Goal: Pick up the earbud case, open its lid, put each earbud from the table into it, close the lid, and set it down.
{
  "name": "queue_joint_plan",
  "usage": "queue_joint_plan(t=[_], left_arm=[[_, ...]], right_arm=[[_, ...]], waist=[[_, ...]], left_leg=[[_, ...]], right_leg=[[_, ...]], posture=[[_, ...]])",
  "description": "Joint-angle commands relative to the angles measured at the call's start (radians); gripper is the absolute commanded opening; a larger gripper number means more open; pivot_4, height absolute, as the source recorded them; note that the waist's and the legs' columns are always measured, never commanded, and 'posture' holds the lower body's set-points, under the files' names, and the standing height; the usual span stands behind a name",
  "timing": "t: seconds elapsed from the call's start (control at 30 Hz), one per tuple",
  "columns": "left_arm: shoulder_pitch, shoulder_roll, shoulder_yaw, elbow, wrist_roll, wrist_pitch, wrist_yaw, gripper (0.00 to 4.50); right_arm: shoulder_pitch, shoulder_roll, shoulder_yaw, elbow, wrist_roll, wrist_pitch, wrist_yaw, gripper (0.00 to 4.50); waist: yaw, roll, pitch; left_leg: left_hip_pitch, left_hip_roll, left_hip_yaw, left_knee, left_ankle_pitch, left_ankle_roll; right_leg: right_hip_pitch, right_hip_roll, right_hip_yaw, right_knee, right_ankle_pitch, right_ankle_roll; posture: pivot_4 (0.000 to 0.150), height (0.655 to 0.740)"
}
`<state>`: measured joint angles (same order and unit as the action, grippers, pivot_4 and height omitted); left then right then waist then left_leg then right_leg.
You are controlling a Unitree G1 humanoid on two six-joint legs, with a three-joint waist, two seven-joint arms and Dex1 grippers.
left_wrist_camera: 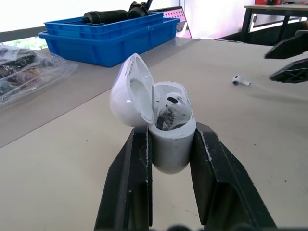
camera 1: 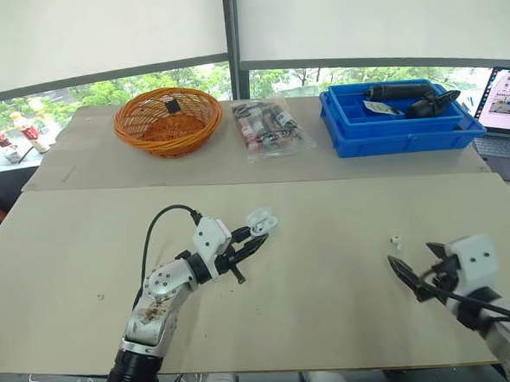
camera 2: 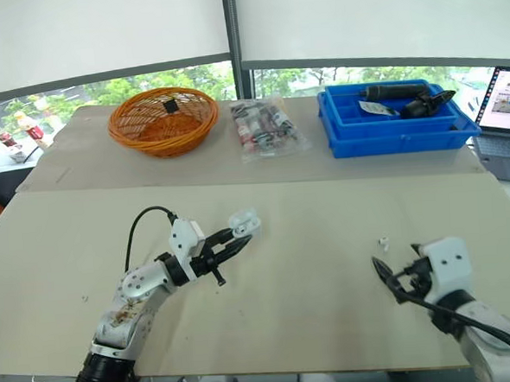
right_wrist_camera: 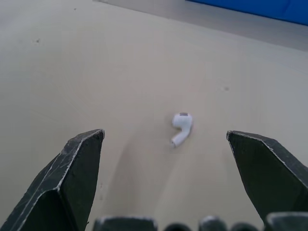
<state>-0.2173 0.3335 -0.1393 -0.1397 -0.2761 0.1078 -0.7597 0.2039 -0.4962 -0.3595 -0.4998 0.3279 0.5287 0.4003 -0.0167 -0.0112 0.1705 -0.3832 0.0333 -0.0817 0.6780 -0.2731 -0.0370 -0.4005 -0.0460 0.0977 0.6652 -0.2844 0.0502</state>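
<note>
The left tool (left_wrist_camera: 171, 130) is closed firmly on the earbud case (left_wrist_camera: 168, 151), with one finger on each side of the lower body. It holds the case well above the surface (camera 1: 332, 325), left of the middle and in the near half. The lid (left_wrist_camera: 126, 91) stands open, tipped back on its hinge, and one earbud (left_wrist_camera: 168, 109) sits inside. The second socket I cannot see well. The other earbud (right_wrist_camera: 182, 126) lies alone on the surface, toward the right edge. The right tool (camera 1: 410, 255) hangs close by it with the fingers wide apart, holding nothing.

In my judgement this loose earbud is very light, hard and glossy, so it can slip or jump away if it is pinched off-centre. The better hold seems to be across the round head, which leaves the stem free to enter the socket. The case is also smooth and rounded. The grip low on its body looks good, because it leaves the lid free, and the small hinge should not be forced.

Along the far edge, the wicker basket (camera 1: 139, 129) toward the left holds one small dark thing (camera 1: 172, 105). The blue tray (camera 1: 399, 137) toward the far right corner holds dark tools (camera 1: 400, 89) and a white tag (camera 1: 377, 107). Between them lies a clear bag (camera 1: 268, 125) of small items.
</note>
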Motion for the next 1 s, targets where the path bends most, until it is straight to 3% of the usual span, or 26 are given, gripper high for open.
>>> queue_joint_plan(t=[0.03,0.4,0.8,0.83,1.0], left_arm=[[0.000,-0.001,-0.004,-0.026,-0.002,-0.018,-0.005,0.58],[0.006,0.008,-0.009,-0.034,-0.004,-0.014,-0.012,0.58],[0.007,0.015,-0.014,-0.038,-0.009,-0.011,-0.025,0.58],[0.008,0.016,-0.014,-0.039,-0.009,-0.011,-0.025,0.58],[0.015,0.022,-0.016,-0.050,-0.009,-0.006,-0.028,0.58]], right_arm=[[-0.071,0.019,0.025,0.039,-0.028,0.037,-0.069,4.50],[-0.155,0.070,0.039,0.212,-0.051,0.053,-0.131,4.50],[-0.186,0.097,0.068,0.249,-0.042,0.097,-0.135,0.52],[-0.184,0.091,0.072,0.243,-0.040,0.099,-0.126,0.33],[-0.152,-0.048,0.124,0.236,-0.056,0.030,0.041,0.33]], waist=[[0.001,0.000,0.000],[-0.001,0.000,0.000],[-0.008,0.000,-0.001],[-0.009,0.000,-0.002],[-0.012,0.000,-0.002]], left_leg=[[0.000,0.000,0.000,0.000,0.000,0.000],[0.000,0.000,0.000,0.000,0.000,0.000],[0.001,0.001,0.000,0.000,0.000,0.000],[0.001,0.001,0.000,0.000,0.000,0.000],[0.001,0.000,0.000,0.000,0.000,0.000]], right_leg=[[0.000,0.000,0.000,0.000,0.000,0.000],[-0.001,0.000,0.000,0.001,0.000,0.000],[0.000,0.000,0.000,0.001,0.000,0.000],[0.000,0.000,0.000,0.001,0.000,0.000],[0.000,0.000,0.000,0.001,0.000,0.000]], posture=[[0.150,0.7114],[0.150,0.7114],[0.150,0.7114],[0.150,0.7114],[0.150,0.7114]])
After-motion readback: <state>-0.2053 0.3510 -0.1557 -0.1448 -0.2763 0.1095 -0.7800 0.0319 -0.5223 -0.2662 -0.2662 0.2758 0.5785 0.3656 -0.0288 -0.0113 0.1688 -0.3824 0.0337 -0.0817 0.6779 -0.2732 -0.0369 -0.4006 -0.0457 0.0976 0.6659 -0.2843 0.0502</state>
